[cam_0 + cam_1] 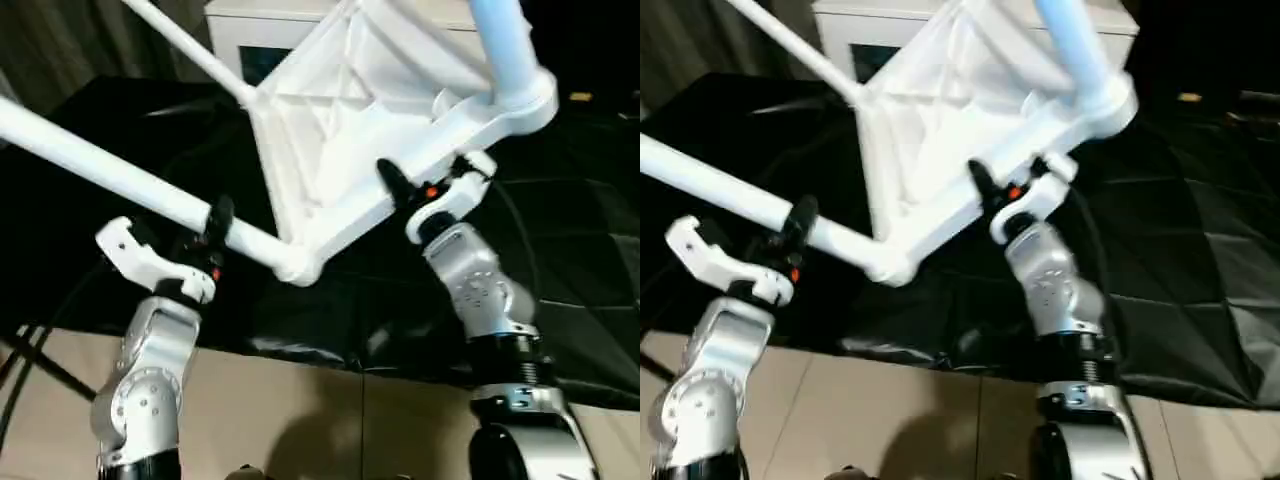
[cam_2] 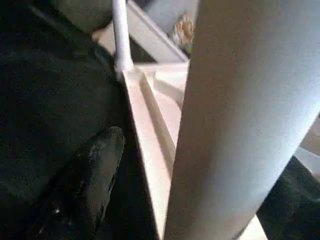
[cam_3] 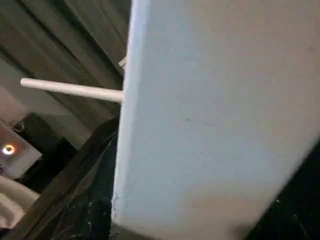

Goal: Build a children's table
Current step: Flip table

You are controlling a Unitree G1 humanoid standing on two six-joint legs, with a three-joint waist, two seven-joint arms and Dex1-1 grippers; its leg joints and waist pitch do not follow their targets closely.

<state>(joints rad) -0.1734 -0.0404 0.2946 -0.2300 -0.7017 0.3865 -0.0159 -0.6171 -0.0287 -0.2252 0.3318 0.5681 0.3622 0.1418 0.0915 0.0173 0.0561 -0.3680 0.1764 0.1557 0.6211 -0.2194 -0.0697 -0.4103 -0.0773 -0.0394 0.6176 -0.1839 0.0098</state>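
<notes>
Head cam: the table [image 1: 340, 130] is up in the air, tilted, ribbed underside facing us. The left gripper [image 1: 215, 228] is open round one long leg [image 1: 90, 158] just short of its corner socket, and the right gripper [image 1: 405, 190] is pinching the top's edge rail.

Left wrist: a black finger [image 2: 85, 180] sits right beside that leg, with the ribs just past it.

Right wrist: the white edge sits close against the fingers.

Looks light, stiff and pretty slick to me. I'd hold near the sockets, since the legs give a lot of leverage. No readable labels or writing anywhere.
</notes>
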